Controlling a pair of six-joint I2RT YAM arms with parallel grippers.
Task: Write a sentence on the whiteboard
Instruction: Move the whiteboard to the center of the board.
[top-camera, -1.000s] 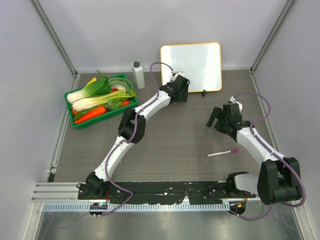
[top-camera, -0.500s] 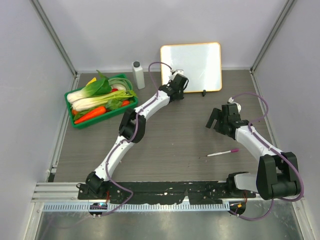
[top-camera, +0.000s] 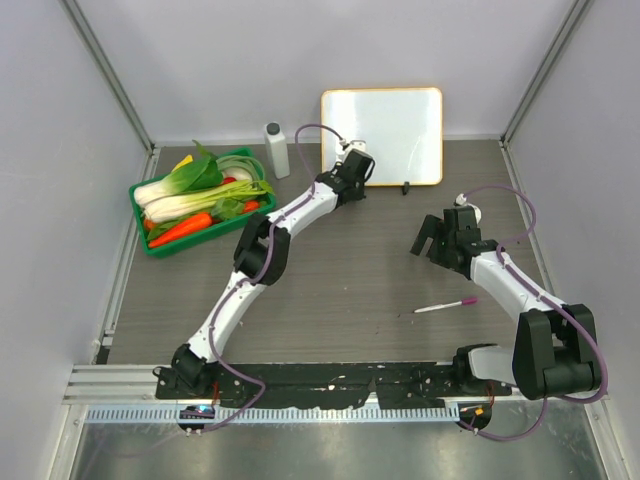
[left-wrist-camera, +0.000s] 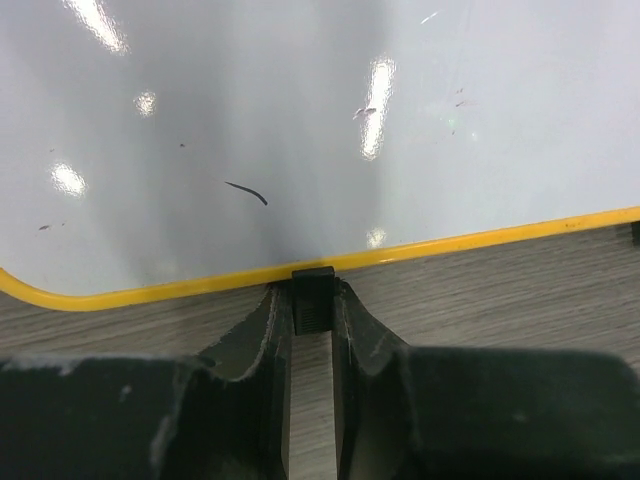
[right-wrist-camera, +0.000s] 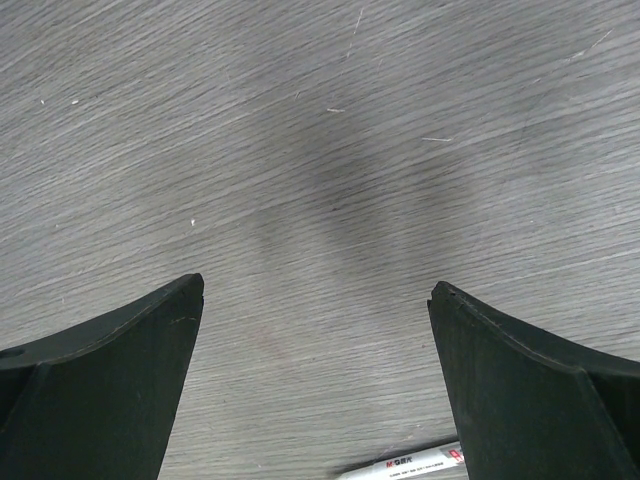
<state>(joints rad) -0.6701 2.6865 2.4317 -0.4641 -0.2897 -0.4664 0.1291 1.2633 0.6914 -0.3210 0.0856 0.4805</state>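
Observation:
The whiteboard (top-camera: 385, 125) leans at the back of the table, its orange frame (left-wrist-camera: 480, 238) running across the left wrist view. No sentence shows on it, only a short dark stroke (left-wrist-camera: 247, 192) and faint specks. My left gripper (top-camera: 358, 166) sits at the board's lower left edge, its jaws shut on the board's small black foot (left-wrist-camera: 312, 298). The second foot (top-camera: 406, 186) stands free. My right gripper (top-camera: 432, 240) hangs open over bare table, empty. A white marker with a pink cap (top-camera: 445, 305) lies nearer the table's front, its barrel (right-wrist-camera: 410, 463) showing in the right wrist view.
A green tray (top-camera: 160, 245) of vegetables stands at the left. Next to it, by the back wall, is a white bottle (top-camera: 277, 150). Grey enclosure walls close in the table on three sides.
My left gripper moved in to the board's lower edge and its jaws closed on the black foot. The board now sits squarer. The right arm shifted only slightly.

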